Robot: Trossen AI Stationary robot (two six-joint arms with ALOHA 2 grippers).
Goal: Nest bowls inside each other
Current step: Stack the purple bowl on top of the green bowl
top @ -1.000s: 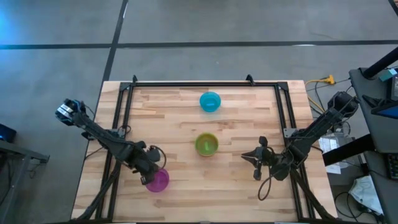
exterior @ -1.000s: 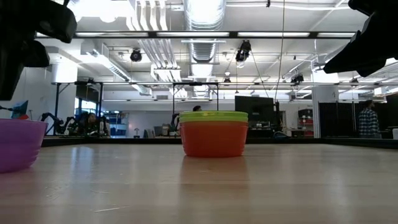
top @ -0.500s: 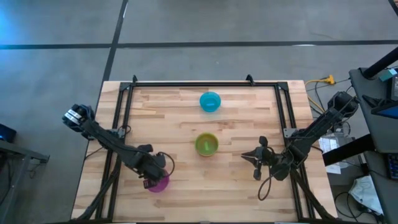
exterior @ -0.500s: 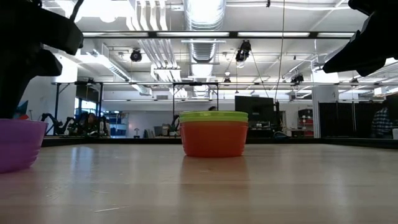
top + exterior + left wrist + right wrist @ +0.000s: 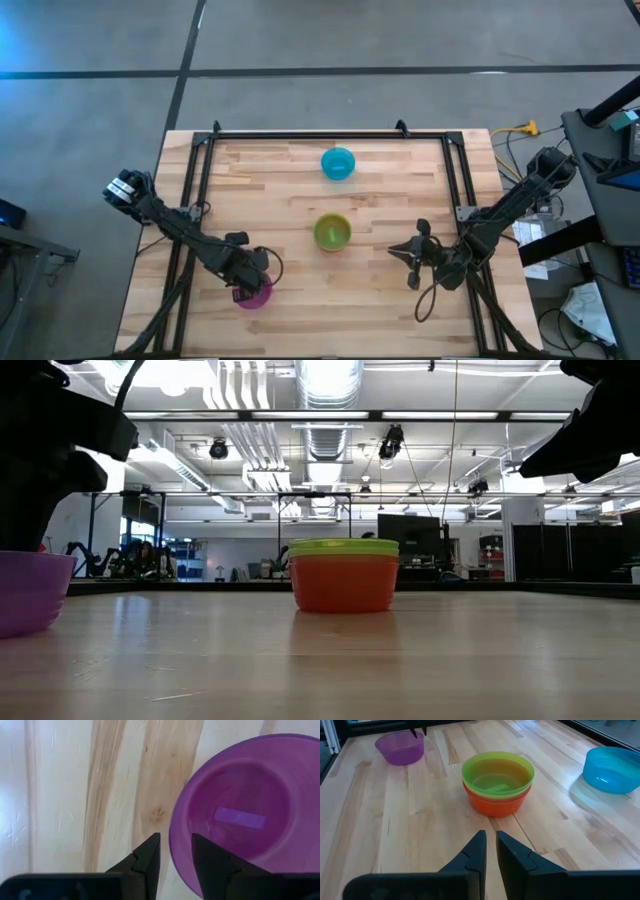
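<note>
A purple bowl (image 5: 259, 296) (image 5: 240, 815) stands on its base near the table's near-left corner. My left gripper (image 5: 243, 283) (image 5: 176, 842) hangs over it, open, pointing down, with one finger outside the bowl's rim (image 5: 171, 840) and one inside. I see no touch. A green bowl (image 5: 332, 232) (image 5: 497, 772) sits nested in an orange bowl (image 5: 492, 805) (image 5: 343, 582) mid-table. A blue bowl (image 5: 338, 163) (image 5: 612, 767) stands alone toward the far edge. My right gripper (image 5: 395, 250) (image 5: 490, 840) waits, shut, right of the stack. No yellow or pink-magenta bowl shows.
A black metal frame (image 5: 330, 133) runs along the table's far edge and down both sides. Bare wood (image 5: 290, 215) lies between the purple bowl and the stack. Cables (image 5: 430, 300) hang by the right arm at the near-right edge.
My left gripper has moved down and a little toward the table's right, coming over the purple bowl's left rim. The bowl has stayed where it was. The right arm has kept still.
</note>
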